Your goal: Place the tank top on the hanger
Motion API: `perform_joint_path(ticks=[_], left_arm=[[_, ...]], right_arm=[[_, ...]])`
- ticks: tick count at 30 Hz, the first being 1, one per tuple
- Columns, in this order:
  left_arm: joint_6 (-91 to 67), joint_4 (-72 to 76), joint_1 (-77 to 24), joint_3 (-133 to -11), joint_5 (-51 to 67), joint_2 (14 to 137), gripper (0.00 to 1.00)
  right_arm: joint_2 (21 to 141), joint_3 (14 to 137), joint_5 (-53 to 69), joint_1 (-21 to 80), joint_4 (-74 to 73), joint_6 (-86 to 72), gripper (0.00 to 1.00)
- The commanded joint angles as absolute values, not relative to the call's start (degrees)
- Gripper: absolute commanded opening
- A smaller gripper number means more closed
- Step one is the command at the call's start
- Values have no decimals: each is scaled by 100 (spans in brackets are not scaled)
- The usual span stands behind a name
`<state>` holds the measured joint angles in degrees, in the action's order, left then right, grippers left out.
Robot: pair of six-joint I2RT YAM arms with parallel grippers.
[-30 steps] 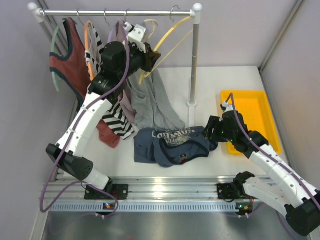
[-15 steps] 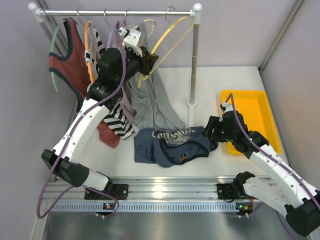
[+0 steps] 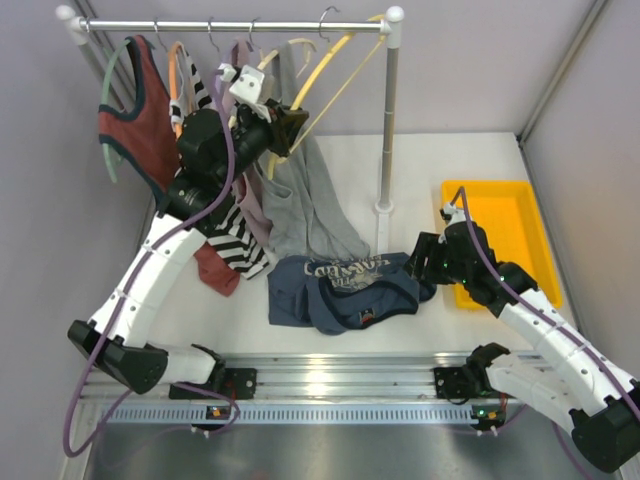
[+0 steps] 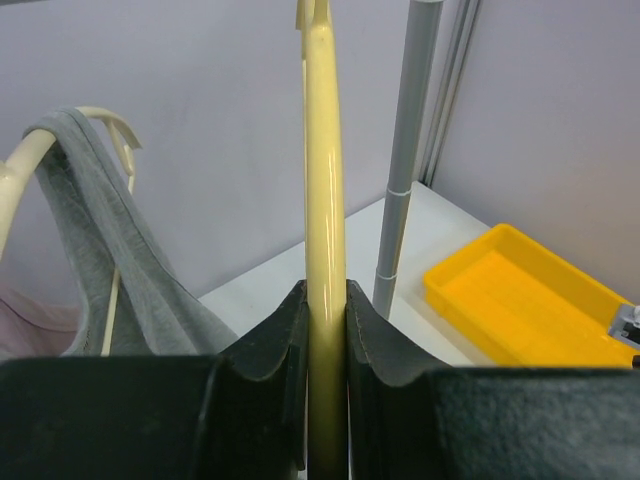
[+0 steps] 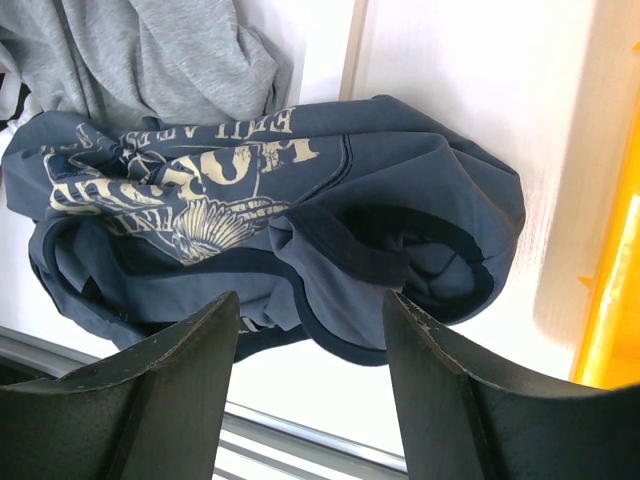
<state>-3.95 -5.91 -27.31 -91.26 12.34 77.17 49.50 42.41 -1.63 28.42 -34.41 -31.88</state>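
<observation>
The navy tank top (image 3: pixel 345 288) lies crumpled on the white table with its pale print up; it also shows in the right wrist view (image 5: pixel 270 215). The yellow hanger (image 3: pixel 335 70) hangs by its hook from the rail (image 3: pixel 230 24). My left gripper (image 3: pixel 280 122) is shut on the hanger's lower arm; in the left wrist view the yellow bar (image 4: pixel 325 200) runs up between the closed fingers. My right gripper (image 3: pixel 425 262) is open and empty, just right of the tank top, its fingers (image 5: pixel 180 370) hovering over the top's near edge.
On the rail hang a rust-red tank top (image 3: pixel 135 120), an orange hanger (image 3: pixel 178 90), striped and pink garments, and a grey tank top (image 3: pixel 305 200) on a cream hanger. The rack's post (image 3: pixel 388 120) stands behind the tank top. A yellow tray (image 3: pixel 505 235) sits at right.
My left gripper has moved up and to the left with the yellow hanger's arm in it, tilting the hanger. The right arm and the tank top have not moved.
</observation>
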Motion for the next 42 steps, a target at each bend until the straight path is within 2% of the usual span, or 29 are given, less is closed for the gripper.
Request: perform_joint_path(ticks=[1, 11, 18, 23, 29, 32, 36, 42], left_arm=[[-290, -148, -2725, -8975, 1292, 7340, 0], [-501, -799, -2725, -7700, 1871, 5926, 0], [-510, -1959, -2716, -6953, 2644, 4923, 0], [-826, -2399, -2725, -6504, 2926, 4247, 0], [-941, -3101, -2716, -6460, 2979, 3850, 0], [-932, -3497, -2725, -6548, 3032, 3788, 0], [-853, -3972, -2725, -6653, 3129, 3779, 0], [-721, -4509, -2795, -6645, 3032, 3779, 0]], right_arm=[[4808, 4227, -167, 2813, -3436, -3076, 60], [4457, 4201, -334, 2821, -3814, -3041, 60], [3465, 3710, -273, 2891, -4026, -3382, 60], [3287, 3358, -202, 2997, -3999, -3709, 55], [3497, 3032, -843, 3978, -3806, -4271, 50], [3779, 3006, -1589, 4611, -3849, -4605, 49], [4016, 2918, -2249, 4922, -3763, -4790, 49], [4376, 2856, -2610, 4983, -3420, -4606, 48]])
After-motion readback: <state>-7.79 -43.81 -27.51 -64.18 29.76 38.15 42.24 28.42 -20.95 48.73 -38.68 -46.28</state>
